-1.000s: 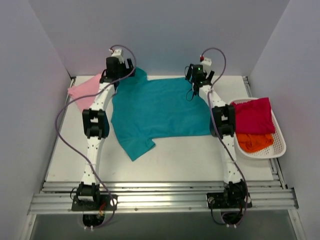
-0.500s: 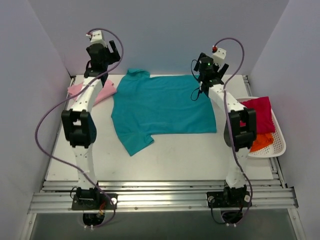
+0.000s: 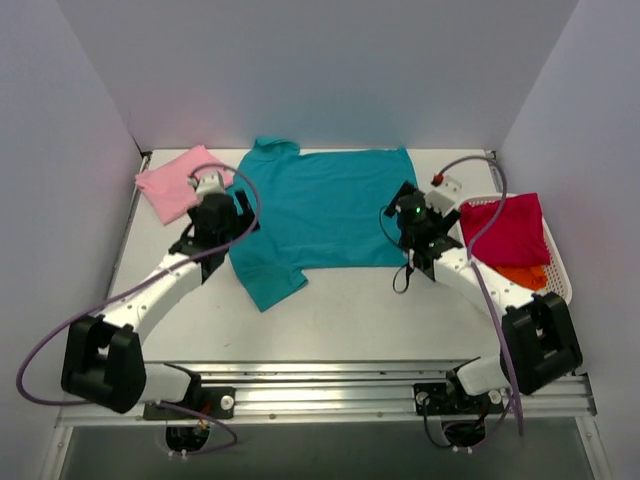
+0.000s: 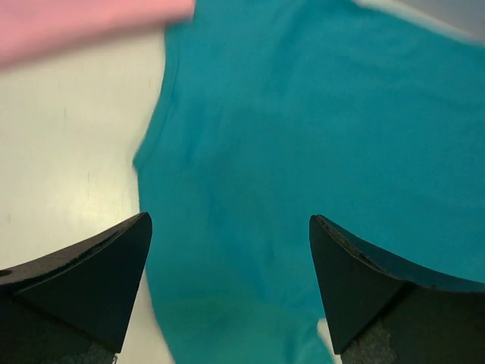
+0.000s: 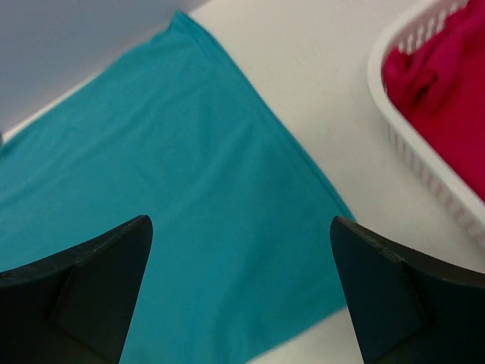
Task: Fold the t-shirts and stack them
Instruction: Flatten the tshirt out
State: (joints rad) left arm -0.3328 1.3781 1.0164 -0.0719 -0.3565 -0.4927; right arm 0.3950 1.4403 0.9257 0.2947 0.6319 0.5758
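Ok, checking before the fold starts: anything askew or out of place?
Nothing stands out. The teal t-shirt lies spread flat, the pink t-shirt at far left, magenta t-shirt and orange t-shirt in the basket.

Soft orange cloth t-shirt [image 3: 525,273] lies largely hidden beneath the magenta cloth t-shirt [image 3: 505,230] in the white perforated plastic basket [image 3: 565,288]; only a strip shows. Left wrist view is blurred throughout, and its top edge cuts off the light pink cloth t-shirt [image 4: 76,23]. Right wrist view's right edge cuts off basket and magenta shirt alike.

Left gripper [image 4: 229,220], right gripper [image 5: 240,221] (both agape)
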